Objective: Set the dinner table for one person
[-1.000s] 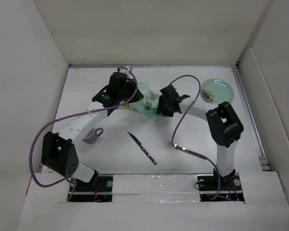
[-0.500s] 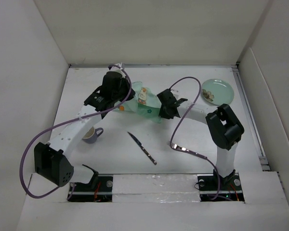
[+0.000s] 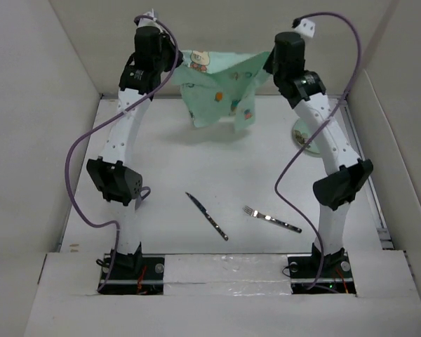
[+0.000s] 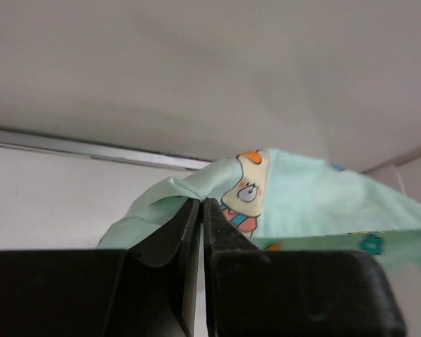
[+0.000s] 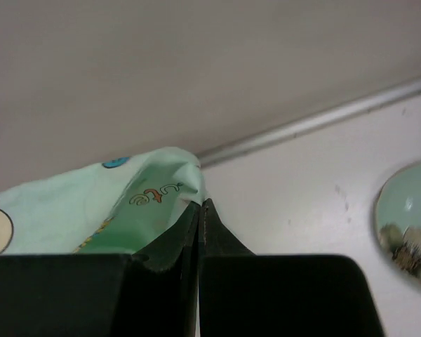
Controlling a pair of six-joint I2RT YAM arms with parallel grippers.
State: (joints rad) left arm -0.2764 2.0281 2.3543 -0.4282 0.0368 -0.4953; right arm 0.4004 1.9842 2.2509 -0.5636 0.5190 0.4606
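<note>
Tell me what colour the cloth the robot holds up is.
The placemat is mint green with cartoon pictures; the top view shows it best.

2 white arms (image 3: 126,130) with black joints (image 3: 116,181), purple cables (image 3: 68,168), black left hand (image 4: 201,203) and right hand (image 5: 198,205).

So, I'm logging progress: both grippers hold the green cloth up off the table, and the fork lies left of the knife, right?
Not quite. The top view shows the fork lying right of the knife, not left. The rest is correct: the left gripper and right gripper each pinch the green cloth, up off the table.
</note>
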